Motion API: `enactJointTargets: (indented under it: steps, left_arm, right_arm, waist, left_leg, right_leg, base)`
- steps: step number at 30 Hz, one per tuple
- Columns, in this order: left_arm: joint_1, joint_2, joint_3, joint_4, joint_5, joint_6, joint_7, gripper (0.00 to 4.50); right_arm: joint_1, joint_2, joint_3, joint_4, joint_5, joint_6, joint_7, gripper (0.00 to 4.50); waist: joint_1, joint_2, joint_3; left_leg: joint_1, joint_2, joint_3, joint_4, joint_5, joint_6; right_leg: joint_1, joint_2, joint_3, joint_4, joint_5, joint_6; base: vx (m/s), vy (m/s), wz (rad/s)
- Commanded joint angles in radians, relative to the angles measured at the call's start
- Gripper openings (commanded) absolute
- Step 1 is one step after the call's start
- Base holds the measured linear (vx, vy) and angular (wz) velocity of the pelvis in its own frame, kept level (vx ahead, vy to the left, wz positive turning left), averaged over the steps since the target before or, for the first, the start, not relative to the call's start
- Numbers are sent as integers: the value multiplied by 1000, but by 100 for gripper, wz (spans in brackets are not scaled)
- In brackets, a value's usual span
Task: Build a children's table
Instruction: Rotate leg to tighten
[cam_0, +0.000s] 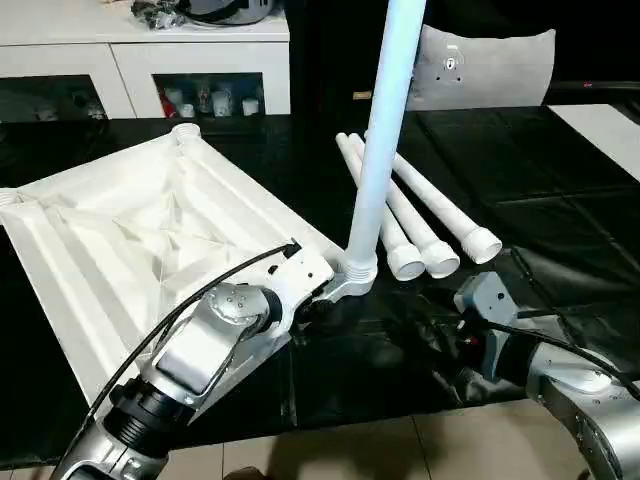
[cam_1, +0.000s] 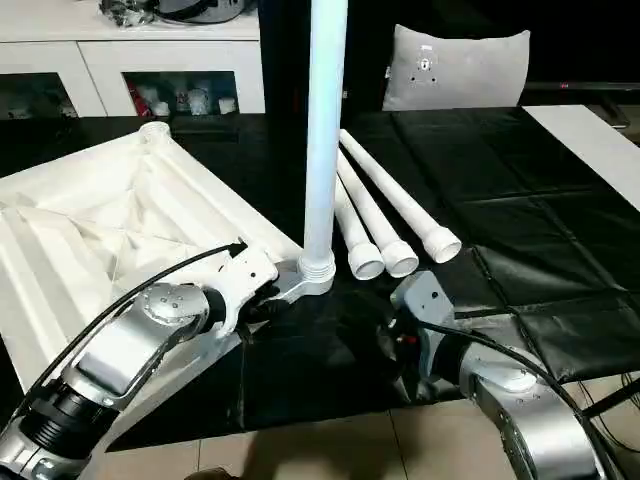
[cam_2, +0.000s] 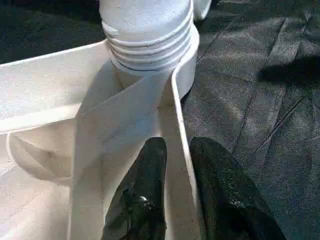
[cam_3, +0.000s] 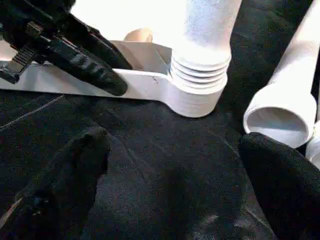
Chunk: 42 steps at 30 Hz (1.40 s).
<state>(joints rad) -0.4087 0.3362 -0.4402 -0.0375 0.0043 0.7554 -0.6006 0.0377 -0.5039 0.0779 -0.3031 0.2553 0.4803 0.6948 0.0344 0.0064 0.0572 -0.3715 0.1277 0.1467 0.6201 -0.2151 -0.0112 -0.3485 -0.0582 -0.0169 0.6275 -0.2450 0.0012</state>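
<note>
- Left eye view: the white tabletop (cam_0: 150, 235) lies upside down across the left half of the frame on the black-sheeted worktop (cam_0: 560, 190), ribbed underside up. One leg (cam_0: 385, 130) stands upright in the corner socket at lower centre, its long axis running straight up and out of the top of the frame. The left claw (cam_0: 318, 292) sits at the tabletop's edge just left of that socket, so this arm is the nearer one. Three spare legs (cam_0: 420, 225) lie side by side right of the standing leg, open ends toward the lower right.
- Right eye view: the right claw (cam_1: 392, 335) hovers over bare black sheet at lower centre, just below and right of the socket, apart from every white part.
- Left wrist view: two glossy black fingers (cam_2: 145, 200) straddle the thin, smooth plastic rim wall of the tabletop, one each side, clenched close on it. Up the frame the rim ends at the socket, where the leg's ringed, threaded collar sits.
- Right wrist view: the right claw's matte black fingers (cam_3: 60, 190) are spread wide, grasping nothing. The socket and collar are at upper centre, a spare leg's hollow round mouth at right. I judge the next move turns on steadying that upright leg.
</note>
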Motion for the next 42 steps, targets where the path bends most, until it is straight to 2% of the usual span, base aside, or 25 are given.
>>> enactJointTargets:
  steps: [1, 5, 8, 9, 11, 12, 14, 16, 17, 18, 22, 25, 26, 28, 32, 33, 34, 35, 36, 39, 41, 42]
  left_arm:
    - [-30, 16, -14, 26, 23, -16, -16, 72]
    - [-43, 44, -59, 72, 49, -85, -55, 34]
    - [-64, 68, -73, 124, 73, -177, -77, 27]
    - [-64, 68, -73, 124, 73, -177, -77, 21]
    - [-86, 95, -78, 177, 79, -305, -122, 11]
    - [-86, 95, -78, 177, 79, -305, -122, 10]
    - [-91, 132, -89, 218, 77, -457, -189, 4]
    - [-84, 158, -99, 229, 69, -560, -247, 4]
    - [-81, 176, -100, 243, 73, -559, -266, 4]
    - [-78, 181, -96, 246, 68, -552, -277, 4]
    - [-65, 181, -64, 254, 28, -547, -304, 4]
    - [-53, 161, -18, 297, -17, -585, -326, 4]
    - [-44, 152, 3, 312, -51, -604, -351, 4]
    - [-39, 148, 13, 317, -69, -614, -368, 4]
    - [-22, 146, 29, 320, -131, -642, -452, 4]
    - [-22, 148, 27, 321, -132, -644, -458, 4]
    - [-23, 152, 23, 327, -128, -651, -468, 4]
    - [-28, 158, 15, 344, -111, -669, -478, 4]
    - [-29, 158, 15, 346, -110, -669, -478, 4]
    - [-37, 160, 12, 364, -97, -681, -487, 4]
    - [-39, 160, 13, 361, -95, -692, -525, 4]
    - [-39, 160, 13, 359, -95, -694, -532, 4]
  right_arm:
    - [-12, -10, -2, -17, 8, 15, 3, 450]
    - [-19, -12, 4, -10, 11, 13, 9, 450]
    - [-26, -9, 5, -4, 9, 9, 9, 450]
    - [-26, -9, 5, -4, 9, 9, 9, 450]
    - [-32, -6, 4, 4, 5, 3, 5, 450]
    - [-32, -6, 4, 4, 5, 3, 5, 450]
    - [-36, -4, 5, 9, 4, -1, 2, 450]
    - [-38, -4, 5, 11, 2, -5, 0, 450]
    - [-38, -5, 6, 13, 2, -8, -1, 450]
    - [-38, -5, 6, 14, 3, -9, 0, 450]
    - [-42, -2, 6, 20, 4, -18, 3, 450]
    - [-62, 7, 8, 45, 9, -53, 17, 450]
    - [-85, 14, 9, 69, 21, -72, 38, 450]
    - [-96, 12, 16, 81, 24, -85, 58, 450]
    - [-154, 0, 50, 149, 29, -142, 154, 450]
    - [-160, -1, 53, 157, 27, -148, 160, 450]
    - [-176, -4, 61, 179, 19, -167, 176, 450]
    - [-207, -8, 78, 226, 0, -204, 202, 450]
    - [-209, -8, 79, 230, -1, -206, 203, 450]
    - [-251, -6, 93, 291, -15, -231, 232, 450]
    - [-312, -9, 120, 382, -30, -266, 301, 450]
    - [-320, -9, 124, 397, -31, -273, 313, 450]
  waist:
    - [3, -2, -44]
    - [2, -2, -44]
    - [1, -3, -41]
    - [3, -3, -41]
    - [5, 0, -41]
    - [6, 0, -42]
    - [7, 3, -44]
    - [9, 5, -50]
    - [10, 10, -53]
    - [10, 8, -55]
    - [16, 8, -58]
    - [15, 4, -57]
    - [15, 3, -56]
    - [14, 4, -55]
    - [10, -2, -55]
    - [11, 1, -56]
    - [10, -1, -56]
    - [13, 1, -56]
    - [10, -3, -56]
    - [11, -2, -54]
    - [11, -8, -55]
    - [10, -6, -56]
  left_leg:
    - [9, 95, -39, -95, -190, 36]
    - [9, 96, -41, -97, -207, 30]
    - [9, 96, -40, -98, -224, 25]
    - [10, 95, -40, -98, -230, 24]
    - [14, 96, -40, -100, -249, 12]
    - [14, 98, -40, -101, -249, 7]
    - [13, 99, -42, -102, -233, 5]
    - [11, 100, -42, -102, -193, 12]
    - [14, 100, -40, -100, -164, 19]
    - [14, 101, -38, -97, -130, 28]
    - [14, 99, -33, -92, -72, 49]
    - [14, 98, -29, -91, -88, 54]
    - [15, 100, -28, -93, -110, 50]
    - [14, 100, -28, -94, -115, 48]
    - [14, 101, -25, -93, -97, 65]
    - [14, 100, -24, -91, -94, 70]
    - [15, 100, -22, -90, -94, 73]
    - [16, 101, -22, -90, -88, 77]
    - [14, 99, -21, -90, -90, 77]
    - [16, 100, -19, -92, -117, 67]
    - [16, 100, -18, -91, -115, 68]
    - [15, 99, -18, -89, -103, 72]
  right_leg:
    - [21, -96, 46, -86, -112, -247]
    - [20, -96, 47, -88, -133, -237]
    - [18, -97, 47, -90, -151, -235]
    - [17, -97, 47, -92, -167, -231]
    - [13, -97, 48, -93, -205, -221]
    - [12, -97, 49, -92, -199, -216]
    - [13, -96, 47, -89, -156, -218]
    - [17, -96, 46, -80, -67, -222]
    - [16, -94, 44, -73, 1, -231]
    - [18, -95, 42, -68, 67, -242]
    - [24, -99, 39, -61, 148, -269]
    - [26, -100, 40, -64, 124, -283]
    - [25, -101, 40, -68, 85, -287]
    - [26, -101, 40, -67, 70, -289]
    - [27, -101, 41, -66, 84, -296]
    - [26, -101, 40, -64, 82, -299]
    - [24, -101, 40, -65, 79, -300]
    - [24, -101, 41, -65, 78, -301]
    - [25, -100, 39, -65, 66, -302]
    - [24, -100, 40, -69, 9, -299]
    - [24, -100, 40, -69, 0, -300]
    - [24, -101, 40, -67, 7, -306]
  base:
    - [0, 0, 0]
    - [0, 0, 0]
    - [0, 0, 0]
    - [0, 0, 0]
    - [0, 0, 0]
    - [0, 0, 0]
    - [0, 0, 0]
    - [0, 0, 0]
    - [0, 0, 0]
    - [0, 0, 0]
    - [0, 0, 0]
    - [0, 0, 0]
    - [0, 0, 0]
    - [0, 0, 0]
    - [0, 0, 0]
    - [0, 0, 0]
    - [0, 0, 0]
    - [0, 0, 0]
    - [0, 0, 0]
    - [0, 0, 0]
    - [0, 0, 0]
    - [0, 0, 0]
